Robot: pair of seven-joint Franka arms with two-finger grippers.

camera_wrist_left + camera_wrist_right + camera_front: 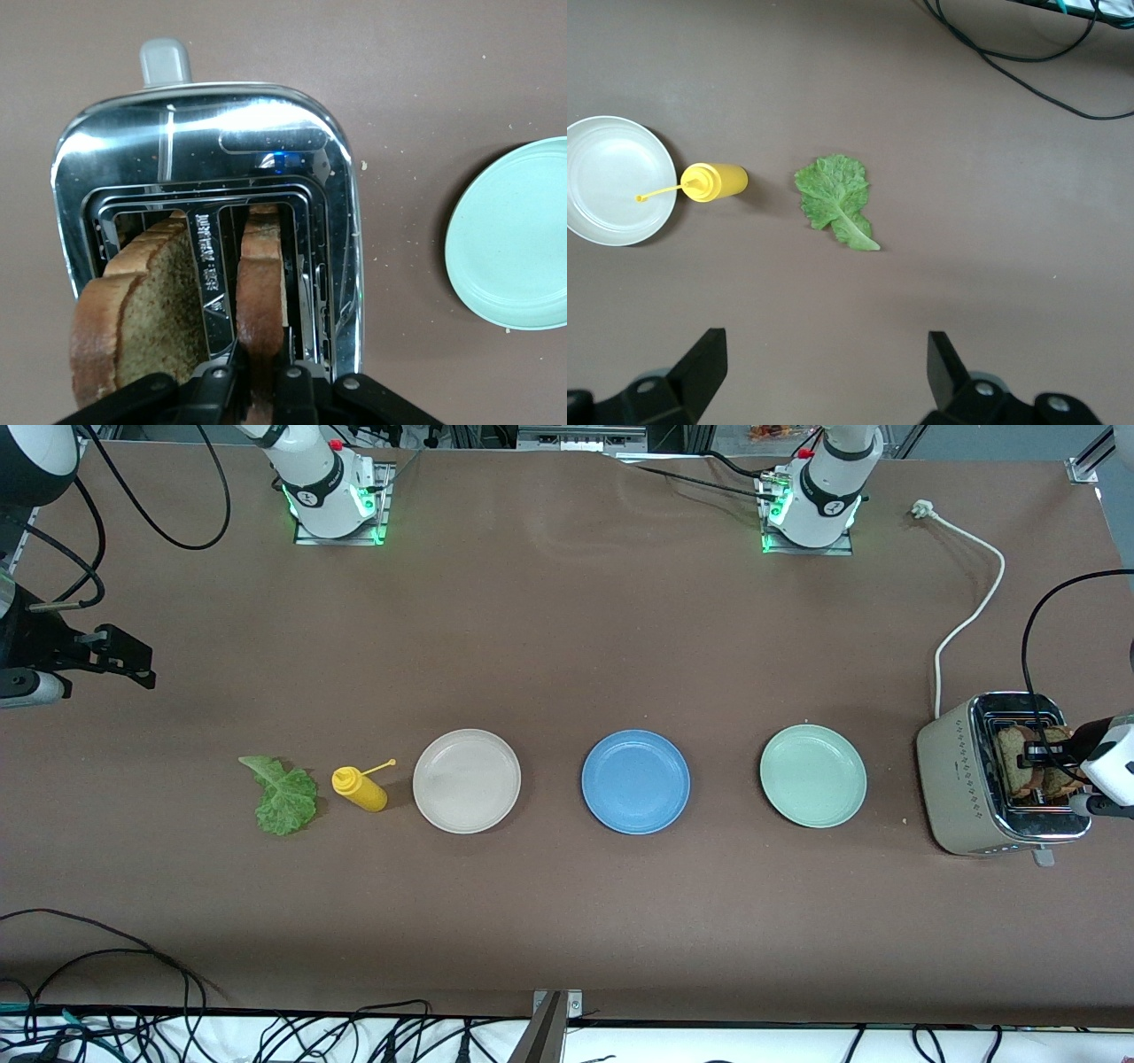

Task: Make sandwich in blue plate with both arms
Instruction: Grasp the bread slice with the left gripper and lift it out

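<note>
Brown tabletop (567, 646): three plates in a row, beige (467, 780), blue plate (635, 781) central, pale green (813, 775); one lettuce leaf (282, 794); one yellow squeeze bottle (359, 788); one toaster (997, 775) holding two bread slices (146, 310). Left hand (259, 376) pinches one slice (261, 292) in the toaster. Right hand (824, 363) spread, waiting above the leaf.

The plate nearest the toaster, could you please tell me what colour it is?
Pale green plate, plain with no pattern; the front view shows it best.
</note>
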